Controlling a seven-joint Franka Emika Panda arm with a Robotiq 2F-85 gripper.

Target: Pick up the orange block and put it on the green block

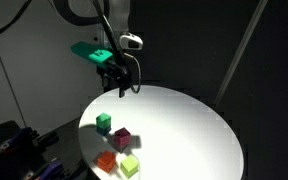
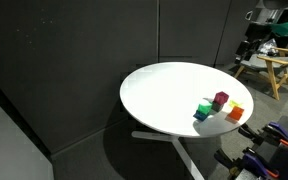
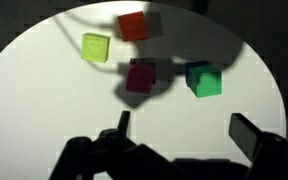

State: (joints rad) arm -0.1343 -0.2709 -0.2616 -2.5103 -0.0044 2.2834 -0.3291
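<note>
Wrist view: the fingers [image 3: 246, 135] are two dark, blunt prongs at the lower edge of the picture, spread wide and released, with nothing between them; they hang above the bench [image 3: 44, 90] and touch none of the cubes. In an exterior view the fingers [image 1: 121, 85] hang in the air over the far edge of the round top, well apart from the cubes. The bench is a smooth, matte white disc, brightly lit, and a broad dark shadow lies across its upper right part in the wrist view. Six small cubes with flat faces and crisp edges sit on it in a loose cluster. Taking the magenta block [image 3: 140, 75] as the centre of the clock in the wrist view, the orange block [image 3: 132, 25] lies at 12 o'clock, the lime block [image 3: 96, 46] at 10 o'clock and the green block [image 3: 203, 79] at 3 o'clock, the orange and lime blocks on the surface, the green one on a blue block and the magenta one on a dark block. The orange block is bright and evenly coloured, resting flat and square near the rim; in an exterior view the orange block [image 1: 106, 160] sits at the near edge, just beside the lime one. The room around the bench is dark, with black panelled walls [image 2: 74, 60] in both exterior views, and a pale wooden frame [image 2: 274, 65] stands beyond the bench.
</note>
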